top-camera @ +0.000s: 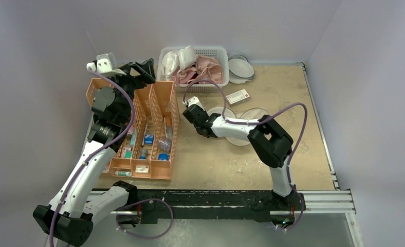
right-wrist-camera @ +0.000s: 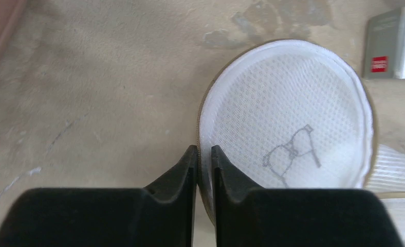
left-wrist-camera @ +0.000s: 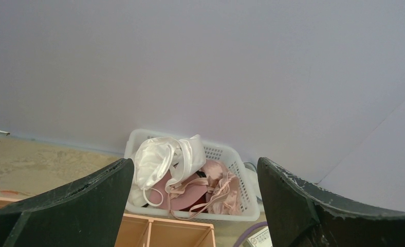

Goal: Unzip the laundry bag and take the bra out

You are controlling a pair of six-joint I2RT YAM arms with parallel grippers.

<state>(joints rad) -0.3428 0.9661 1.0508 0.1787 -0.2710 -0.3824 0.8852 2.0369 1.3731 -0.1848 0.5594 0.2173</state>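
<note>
Pinching the rim of the one laundry bag [right-wrist-camera: 288, 113] with the right gripper [right-wrist-camera: 204, 149], fingers [right-wrist-camera: 182, 170] all but closed on the white edge. Lying flat on the table [right-wrist-camera: 87, 77], bra mark up. Just beyond, one small carton [top-camera: 237, 96]. Over on the left side, holding the left gripper [left-wrist-camera: 195, 162] spread wide and empty above the single orange organizer [top-camera: 159, 103]. Farthest back, one white basket [left-wrist-camera: 218, 149] by the wall, with one pale pink lacy bra [left-wrist-camera: 227, 191] heaped inside, touching a rose-mauve cup [left-wrist-camera: 187, 198].

High rear overview, left wrist shares basket [top-camera: 217, 50]
</note>
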